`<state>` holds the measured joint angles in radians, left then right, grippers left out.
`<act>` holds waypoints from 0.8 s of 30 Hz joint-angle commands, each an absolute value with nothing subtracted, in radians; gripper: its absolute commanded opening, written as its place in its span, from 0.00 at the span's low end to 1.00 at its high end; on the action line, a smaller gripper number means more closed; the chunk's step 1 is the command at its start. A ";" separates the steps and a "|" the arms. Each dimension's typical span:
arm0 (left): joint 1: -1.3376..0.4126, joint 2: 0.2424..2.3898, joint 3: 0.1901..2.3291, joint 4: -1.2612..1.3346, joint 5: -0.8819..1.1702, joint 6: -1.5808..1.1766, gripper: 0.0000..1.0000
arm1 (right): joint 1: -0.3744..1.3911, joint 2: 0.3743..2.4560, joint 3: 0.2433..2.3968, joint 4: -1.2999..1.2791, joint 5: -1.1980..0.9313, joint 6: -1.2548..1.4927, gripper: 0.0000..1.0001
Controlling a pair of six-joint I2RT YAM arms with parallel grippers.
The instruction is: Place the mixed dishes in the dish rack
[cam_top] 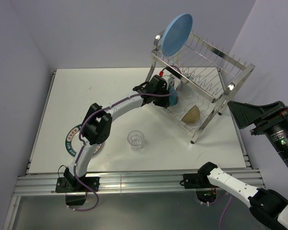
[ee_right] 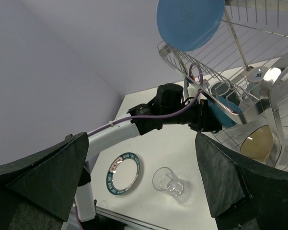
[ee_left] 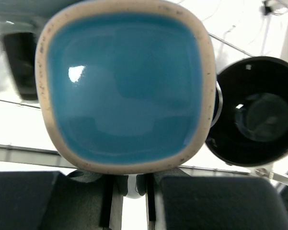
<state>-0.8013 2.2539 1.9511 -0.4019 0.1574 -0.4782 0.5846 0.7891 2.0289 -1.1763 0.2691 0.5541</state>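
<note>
My left gripper (cam_top: pixel 170 94) is shut on the handle of the white-and-blue mug (ee_left: pixel 124 86) and holds it at the lower tier of the dish rack (cam_top: pixel 215 52). In the left wrist view the mug's blue inside fills the frame above the gripper (ee_left: pixel 129 186), and a dark mug (ee_left: pixel 256 115) sits just to its right. The light-blue plate (cam_top: pixel 177 33) stands on the top tier. A bowl showing a tan face (cam_top: pixel 191 114) lies in the lower tier. The clear glass (cam_top: pixel 135 140) and the teal-rimmed white plate (cam_top: pixel 73 140) are on the table. My right gripper (ee_right: pixel 139 191) is open and empty, raised at the right.
The left arm (cam_top: pixel 120 108) stretches across the table from the near left to the rack and covers part of the white plate. The rack stands at the far right near the back wall. A metal rail (cam_top: pixel 134 179) runs along the table's near edge.
</note>
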 commanded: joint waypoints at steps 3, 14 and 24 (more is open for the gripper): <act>-0.799 2.252 2.066 -0.388 0.094 -0.400 0.00 | 0.589 0.778 2.007 -1.160 0.279 0.566 1.00; -0.811 2.298 2.123 -0.414 0.091 -0.385 0.00 | 0.588 0.767 1.968 -1.141 0.278 0.574 1.00; -0.836 2.330 2.143 -0.437 0.060 -0.376 0.04 | 0.589 0.761 1.956 -1.140 0.290 0.572 1.00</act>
